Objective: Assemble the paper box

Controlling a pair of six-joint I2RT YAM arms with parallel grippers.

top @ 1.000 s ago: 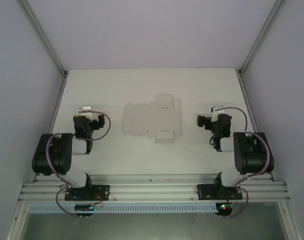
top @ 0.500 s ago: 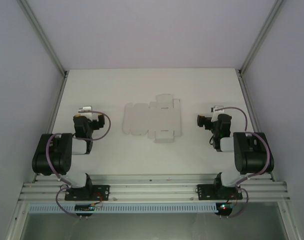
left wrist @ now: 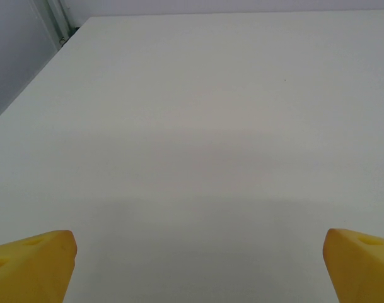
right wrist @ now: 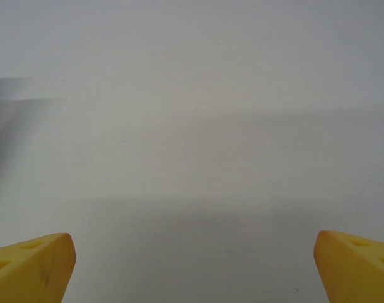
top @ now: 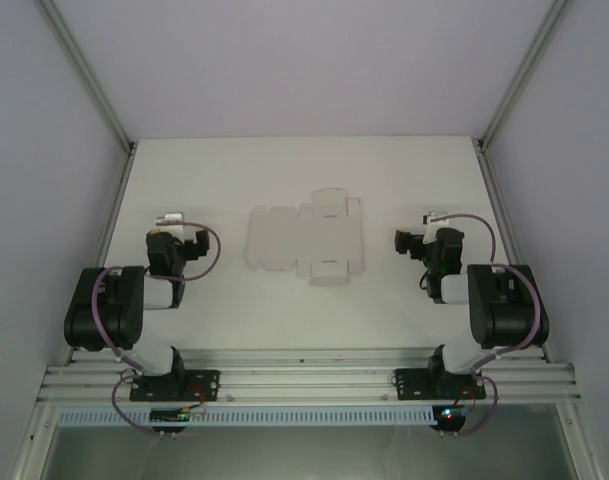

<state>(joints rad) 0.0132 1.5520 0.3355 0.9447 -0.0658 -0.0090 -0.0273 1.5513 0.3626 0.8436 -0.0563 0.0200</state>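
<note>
Top external: assembly not started, paper box [top: 306, 240] is a flat die-cut sheet.
It lies unfolded on the desk [top: 234, 310], between the two tools and well apart from both. Left tool [left wrist: 195, 268] and right tool [right wrist: 195, 265] are spread wide, holding nothing. By my read, all folding and flap tucking is left.

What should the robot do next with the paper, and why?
Probably swing the right gripper left toward the paper box. It lies flat and unfolded on the table between the arms, untouched. The right gripper and left gripper are both open, and the right one looks slightly nearer.
</note>
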